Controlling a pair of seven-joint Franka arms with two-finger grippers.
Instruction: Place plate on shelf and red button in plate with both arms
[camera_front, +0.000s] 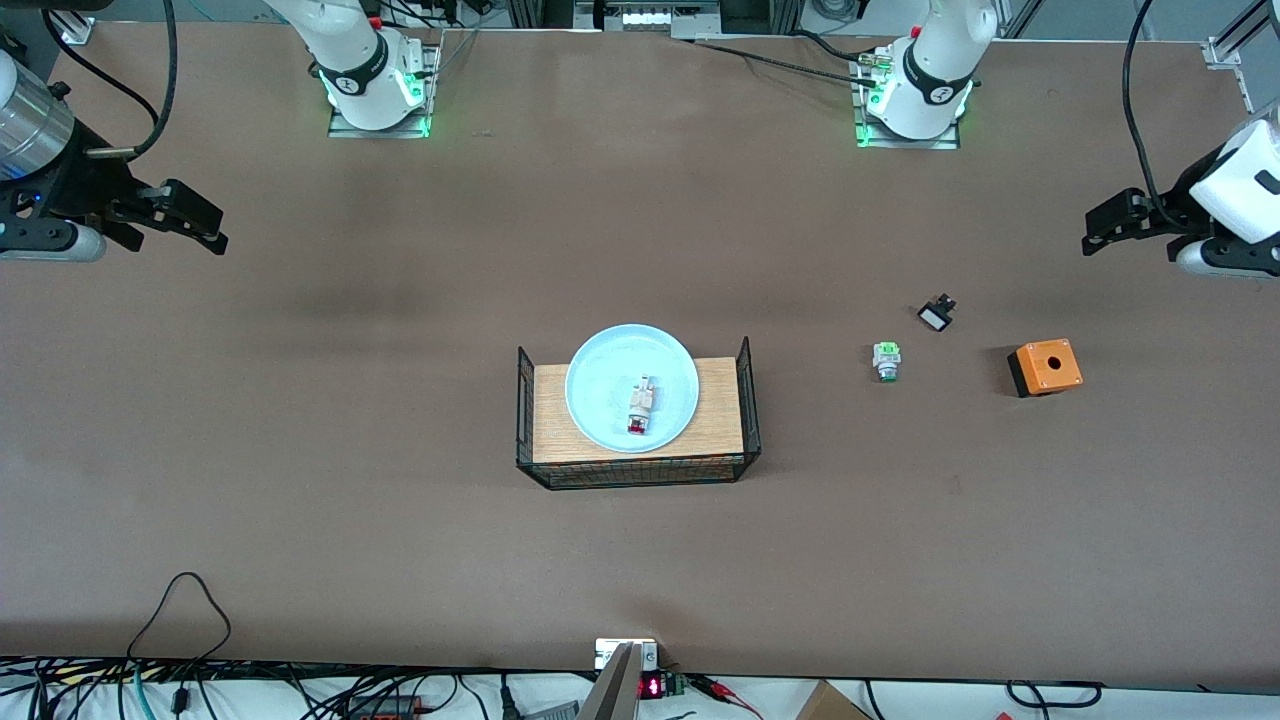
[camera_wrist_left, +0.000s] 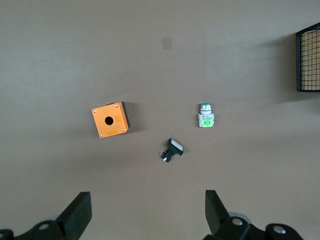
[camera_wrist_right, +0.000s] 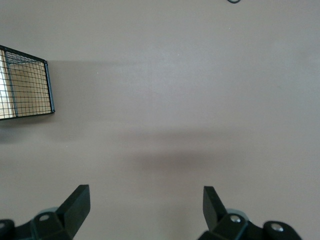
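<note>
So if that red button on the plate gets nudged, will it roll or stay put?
The red button lies on its side in the plate, so its cylindrical body would probably roll. The raised rim should likely keep it in. It looks small, so probably light.

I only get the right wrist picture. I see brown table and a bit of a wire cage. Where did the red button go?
Observer: The red button lies in the plate, on its side.
Operator: Where's the plate?
Observer: It rests on the wooden board inside the wire basket, mid-table.
Operator: Is the other hand holding anything?
Observer: No. The left hand is open over bare table at the left arm's end; a green button, a black-and-white switch and an orange box lie there.
Operator: And my hand?
Observer: The right hand is open too, empty, over the right arm's end of the table.
</note>
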